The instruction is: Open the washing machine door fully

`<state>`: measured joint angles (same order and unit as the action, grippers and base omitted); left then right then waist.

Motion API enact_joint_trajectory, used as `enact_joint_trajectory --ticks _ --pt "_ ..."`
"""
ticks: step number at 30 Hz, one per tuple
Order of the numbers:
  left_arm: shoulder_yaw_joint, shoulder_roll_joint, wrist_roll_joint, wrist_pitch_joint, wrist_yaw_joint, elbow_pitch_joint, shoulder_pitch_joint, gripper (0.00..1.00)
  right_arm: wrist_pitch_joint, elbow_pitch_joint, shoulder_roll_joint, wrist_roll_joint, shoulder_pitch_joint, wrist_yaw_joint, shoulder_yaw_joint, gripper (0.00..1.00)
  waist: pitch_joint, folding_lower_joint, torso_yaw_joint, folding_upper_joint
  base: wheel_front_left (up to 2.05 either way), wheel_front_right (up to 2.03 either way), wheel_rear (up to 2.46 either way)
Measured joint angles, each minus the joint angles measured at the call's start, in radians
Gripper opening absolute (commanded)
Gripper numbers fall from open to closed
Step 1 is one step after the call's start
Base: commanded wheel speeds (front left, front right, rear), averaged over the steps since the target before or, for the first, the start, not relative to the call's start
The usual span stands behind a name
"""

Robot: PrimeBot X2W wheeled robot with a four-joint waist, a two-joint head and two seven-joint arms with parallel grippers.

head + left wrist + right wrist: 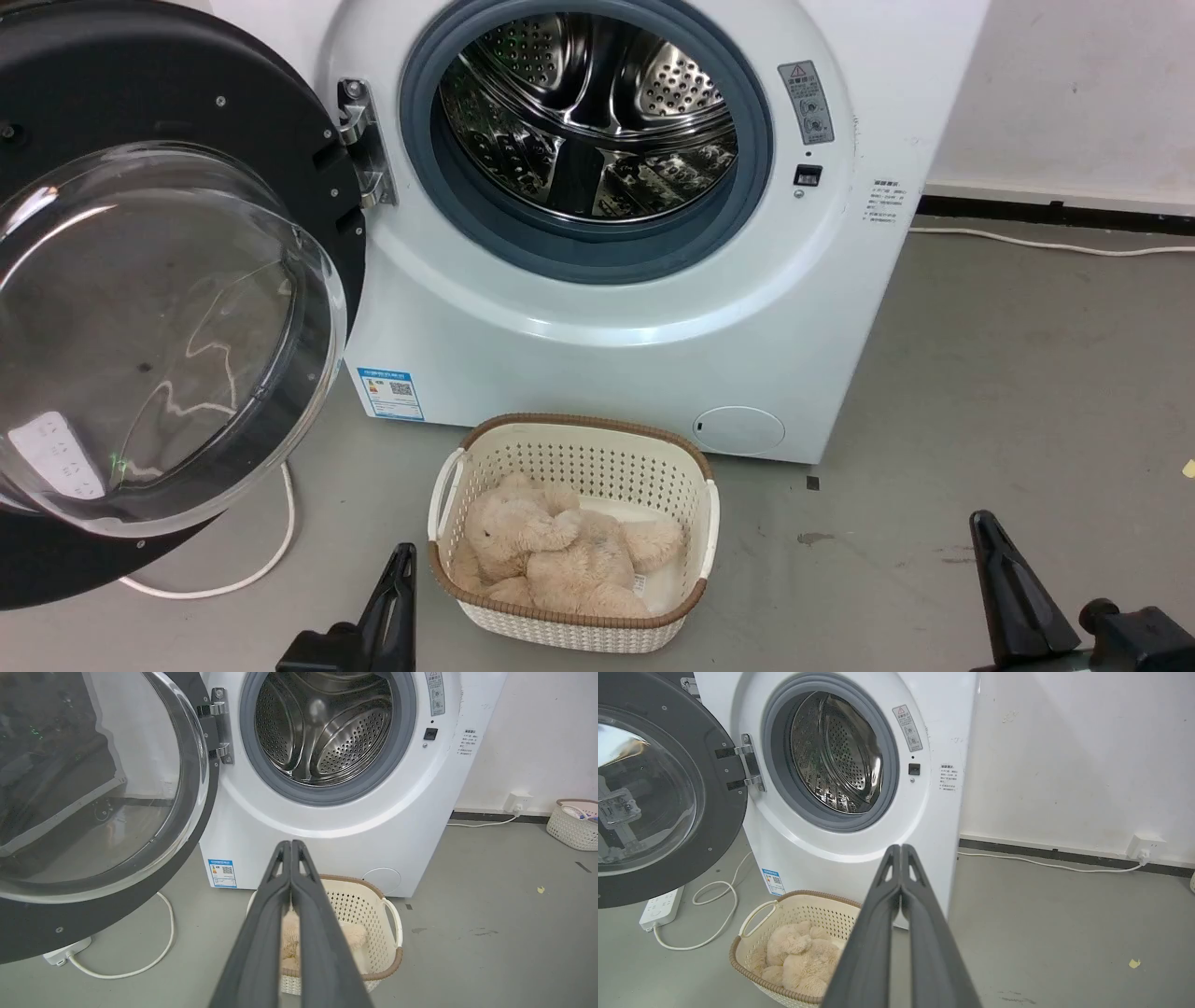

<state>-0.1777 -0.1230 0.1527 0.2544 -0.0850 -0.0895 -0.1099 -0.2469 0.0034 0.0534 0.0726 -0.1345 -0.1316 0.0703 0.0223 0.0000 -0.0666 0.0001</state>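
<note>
The washing machine door, a black disc with a bulging clear glass bowl, hangs swung out to the left on its hinge. The steel drum mouth with its grey rubber ring stands uncovered. My left gripper sits low, in front of the machine, fingers pressed together and holding nothing. My right gripper is low on the right, well away from the door, shut too and empty.
A cream basket holding a beige plush toy stands on the grey floor before the machine. A white cable and a power strip lie under the door. Another basket stands by the right wall.
</note>
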Motion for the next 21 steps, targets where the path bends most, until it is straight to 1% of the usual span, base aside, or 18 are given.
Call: enact_joint_trajectory --ticks 21 --pt "0.027 0.011 -0.019 -0.042 0.009 0.012 0.007 0.00 0.040 0.000 0.000 -0.006 0.006 0.000 -0.011 0.00 -0.004 0.0000 0.011 0.0000 0.00 0.00 0.00"
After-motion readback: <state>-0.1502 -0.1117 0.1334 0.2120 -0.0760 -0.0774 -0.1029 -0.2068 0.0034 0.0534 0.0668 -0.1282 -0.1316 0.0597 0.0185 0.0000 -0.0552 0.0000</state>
